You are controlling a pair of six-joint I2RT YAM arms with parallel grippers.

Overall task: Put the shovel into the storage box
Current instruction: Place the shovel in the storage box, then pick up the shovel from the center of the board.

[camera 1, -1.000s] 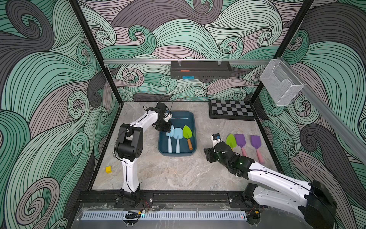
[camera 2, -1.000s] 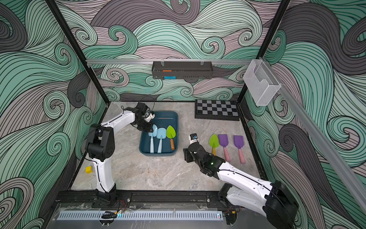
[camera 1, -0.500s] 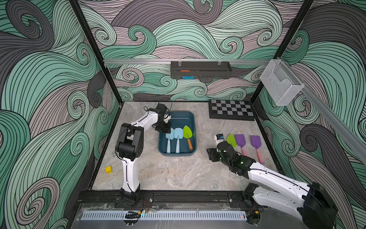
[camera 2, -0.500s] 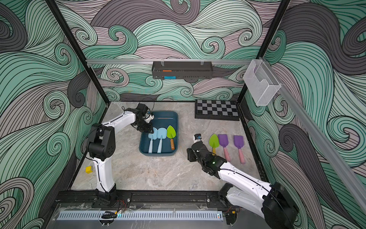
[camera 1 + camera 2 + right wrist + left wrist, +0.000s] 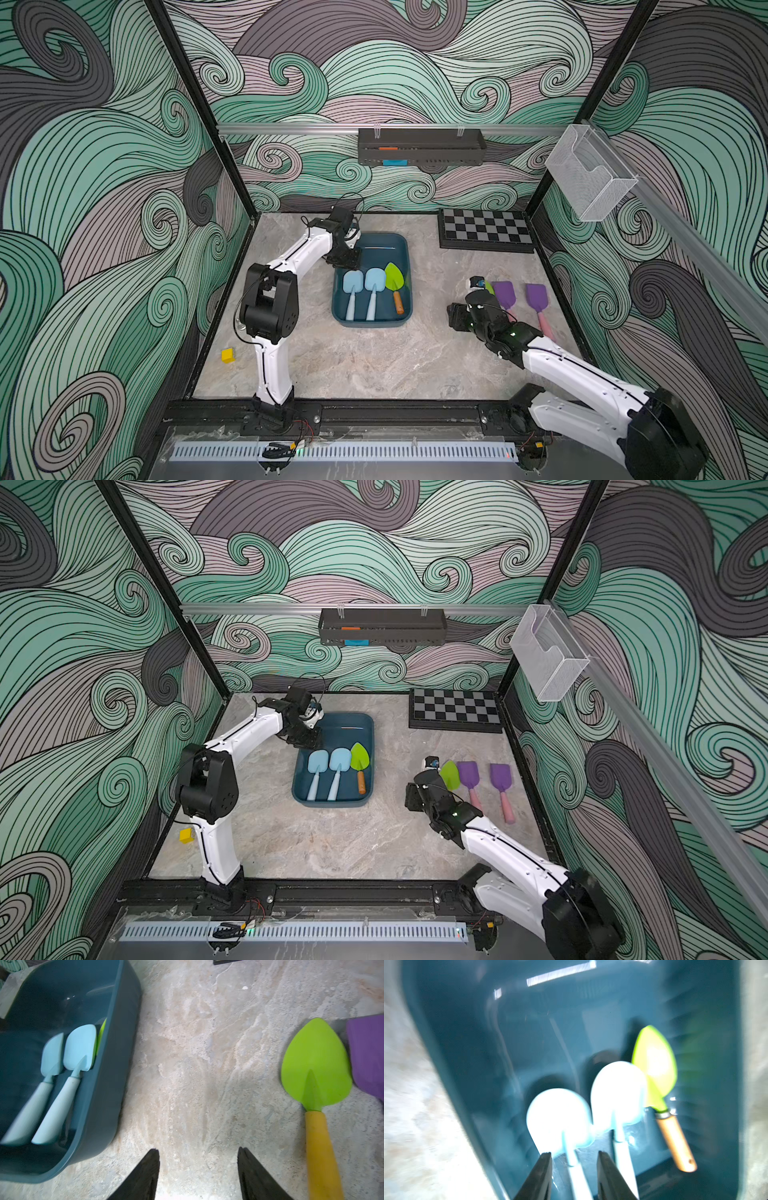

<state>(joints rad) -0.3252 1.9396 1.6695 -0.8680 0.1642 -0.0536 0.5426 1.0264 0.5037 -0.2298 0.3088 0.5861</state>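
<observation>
Top-view coverage took in the whole table (image 5: 374,365): the storage box (image 5: 371,322) sat left of centre, holding two light-blue shovels (image 5: 375,279) side by side and a green orange-handled shovel (image 5: 393,277) nearest its right wall, all three blades toward the back. A chessboard (image 5: 484,230) lay at the back right, a yellow cube (image 5: 227,355) lay near the front left edge, and two purple shovels (image 5: 468,774) lay on the table right of the box. Only the wrist views resolved the grippers. The left wrist view, blurred, showed the left gripper (image 5: 573,1153) with its jaws apart. The handle of the light-blue shovel farther from the green one lay in the gap, clear of both fingers and unclamped. The right wrist view showed the right gripper (image 5: 197,1149) spread over bare table with nothing between its jaws, the box to one side and a green yellow-handled shovel (image 5: 315,1068) to the other. That yellow handle was hidden behind the right arm (image 5: 573,370) in both top views, where only the blade showed. The left arm (image 5: 299,257) stood up from the front rail, bent sharply and extended to the box's rear left part, wrist tipped downward. The right arm stretched low from the front right corner, its gripper close to the table between box and loose shovels.
</observation>
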